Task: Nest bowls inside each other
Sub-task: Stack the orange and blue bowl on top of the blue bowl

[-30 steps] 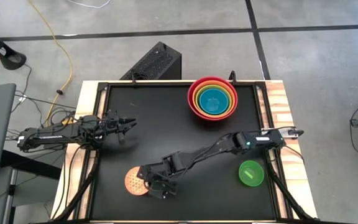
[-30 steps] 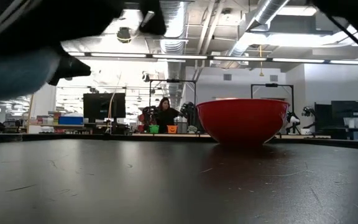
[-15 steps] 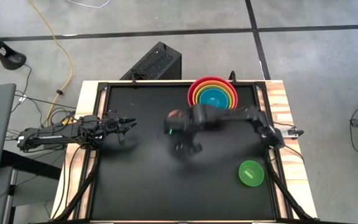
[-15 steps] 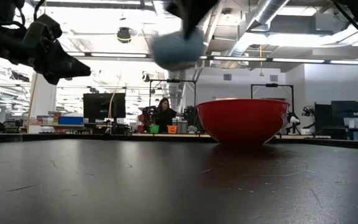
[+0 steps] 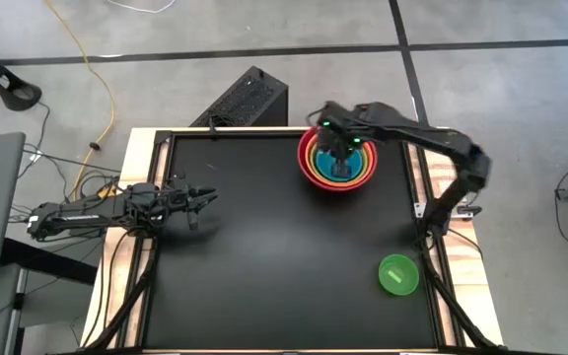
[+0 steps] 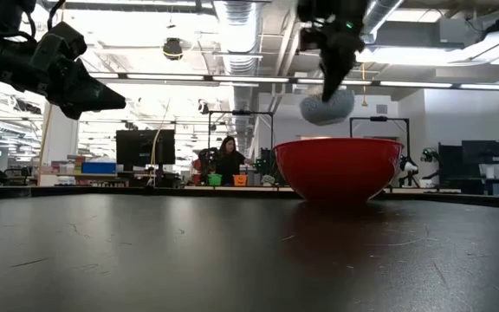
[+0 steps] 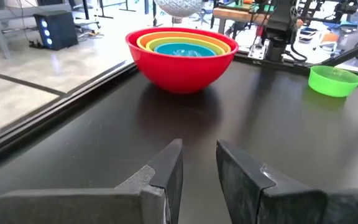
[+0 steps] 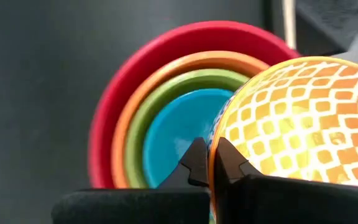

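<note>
1. Sitting nested at the far side of the table [image 5: 264, 247], the red bowl [image 7: 180, 61] holds the orange bowl [image 7: 149, 40], the lime green bowl [image 7: 219, 45] and the blue bowl [image 7: 184, 49], each inside the next larger one.
2. The right gripper [image 8: 208, 163] hangs directly above this stack, its fingers pinched shut on the rim of a small pale yellow bowl [image 8: 294, 121].
3. That bowl is held on edge, its outside covered in a white diamond lattice over yellow and orange; in the low view it hangs clear above the red bowl's rim, touching nothing in the stack.
4. From the right wrist view, the stacked bowls show as glossy concentric rings below the held bowl, with the blue centre just beside the fingertips.
5. A small green bowl [image 5: 398, 274] stands alone and upright on the table, well apart from the right gripper, near the table's right edge.
6. The left gripper [image 7: 197, 163] waits over the left side of the table, well apart from the stack, holding nothing, its fingers parted by a narrow gap.
</note>
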You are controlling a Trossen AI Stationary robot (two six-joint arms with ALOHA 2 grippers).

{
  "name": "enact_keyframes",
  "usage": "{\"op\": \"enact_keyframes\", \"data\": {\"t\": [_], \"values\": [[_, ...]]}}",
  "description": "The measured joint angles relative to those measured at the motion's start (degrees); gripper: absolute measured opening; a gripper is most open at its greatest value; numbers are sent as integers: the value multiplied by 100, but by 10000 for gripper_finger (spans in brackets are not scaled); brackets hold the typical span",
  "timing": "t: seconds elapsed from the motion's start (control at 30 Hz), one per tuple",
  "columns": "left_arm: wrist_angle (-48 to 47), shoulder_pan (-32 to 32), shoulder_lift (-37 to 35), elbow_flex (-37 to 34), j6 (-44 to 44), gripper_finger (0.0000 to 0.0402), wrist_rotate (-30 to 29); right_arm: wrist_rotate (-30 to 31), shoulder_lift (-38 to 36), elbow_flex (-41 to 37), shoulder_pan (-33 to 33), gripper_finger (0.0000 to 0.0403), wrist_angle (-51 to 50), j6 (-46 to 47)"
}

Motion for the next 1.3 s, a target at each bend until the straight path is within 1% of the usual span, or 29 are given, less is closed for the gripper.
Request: {"op": "enact_keyframes", "data": {"t": [0.07, 0.17, 0.3, 0.43, 0.73, 1.17, 1.3], "values": [[-58, -1, 0, 0, -36, 87, 0, -2, -387, -773, -174, 0, 692, -20], [-163, -2, 0, 0, -37, 87, -6, -14, -706, -1674, -255, 0, 1506, -10], [-188, 0, 0, 0, -39, 87, -173, -78, -922, -2344, -216, 0, 1970, -16], [-188, -2, 0, 0, -43, 87, -206, -80, -890, -2769, -230, 0, 2239, 72], [-188, 0, 0, 0, -200, 87, -219, -63, -901, -3325, -242, 0, 3142, 220], [-184, 0, 0, 0, -252, 87, -199, -70, -756, -3655, -286, 1, 3433, 551], [-180, 0, 0, 0, -289, 87, -197, -37, -758, -3688, -328, 19, 3430, 862]]}}
